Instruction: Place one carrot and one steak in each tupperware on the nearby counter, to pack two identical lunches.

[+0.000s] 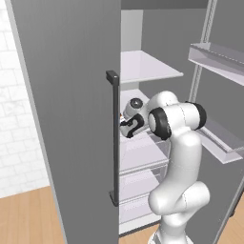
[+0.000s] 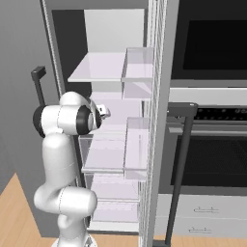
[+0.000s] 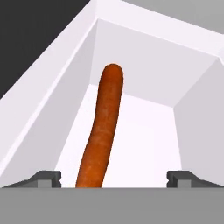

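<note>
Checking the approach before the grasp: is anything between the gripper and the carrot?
Nothing visible. In the hand view the carrot lies alone on the white floor of the fridge compartment, running up between the open gripper fingertips.

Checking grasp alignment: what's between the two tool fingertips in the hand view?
The carrot lies lengthwise between the open tool fingertips, nearer the one on the view's left, on the white drawer floor.

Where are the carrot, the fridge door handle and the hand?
carrot (image 3: 103, 135), hand view, mid-shaft.
fridge door handle (image 1: 114, 138), left base view, middle of bar.
hand (image 3: 114, 178), hand view, midway between fingertips.
</note>
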Controlling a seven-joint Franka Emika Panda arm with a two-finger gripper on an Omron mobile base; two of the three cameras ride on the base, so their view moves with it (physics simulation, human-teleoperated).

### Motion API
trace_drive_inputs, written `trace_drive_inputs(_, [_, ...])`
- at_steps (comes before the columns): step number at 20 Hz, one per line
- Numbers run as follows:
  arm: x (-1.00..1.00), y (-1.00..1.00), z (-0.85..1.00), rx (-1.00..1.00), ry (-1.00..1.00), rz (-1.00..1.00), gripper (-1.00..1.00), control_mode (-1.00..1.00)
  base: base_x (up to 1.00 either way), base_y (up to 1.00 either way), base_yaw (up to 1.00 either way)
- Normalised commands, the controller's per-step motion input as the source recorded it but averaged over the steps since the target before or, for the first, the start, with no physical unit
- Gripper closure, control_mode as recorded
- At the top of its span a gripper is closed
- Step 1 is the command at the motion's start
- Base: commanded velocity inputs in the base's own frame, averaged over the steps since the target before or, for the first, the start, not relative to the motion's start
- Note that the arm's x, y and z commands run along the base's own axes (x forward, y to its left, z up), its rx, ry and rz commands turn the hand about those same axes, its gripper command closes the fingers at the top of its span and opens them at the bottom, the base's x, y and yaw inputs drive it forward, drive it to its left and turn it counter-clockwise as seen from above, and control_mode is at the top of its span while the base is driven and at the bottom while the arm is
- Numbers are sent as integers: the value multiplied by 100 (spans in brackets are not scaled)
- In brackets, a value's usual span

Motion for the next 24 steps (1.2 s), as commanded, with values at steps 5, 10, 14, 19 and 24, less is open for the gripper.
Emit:
trace_drive_inputs(5, [23,0,-4,0,9,0,-100,-100,0,0,0])
trace_drive_inputs(10, [23,0,-20,0,4,0,-100,-100,0,0,0])
trace_drive_inputs(14, [42,-14,-48,-1,0,0,-100,-100,0,0,0])
trace_drive_inputs(19, [17,-1,-30,-1,1,0,100,-100,0,0,0])
trace_drive_inputs(24, [0,-18,-76,-3,7,0,100,-100,0,0,0])
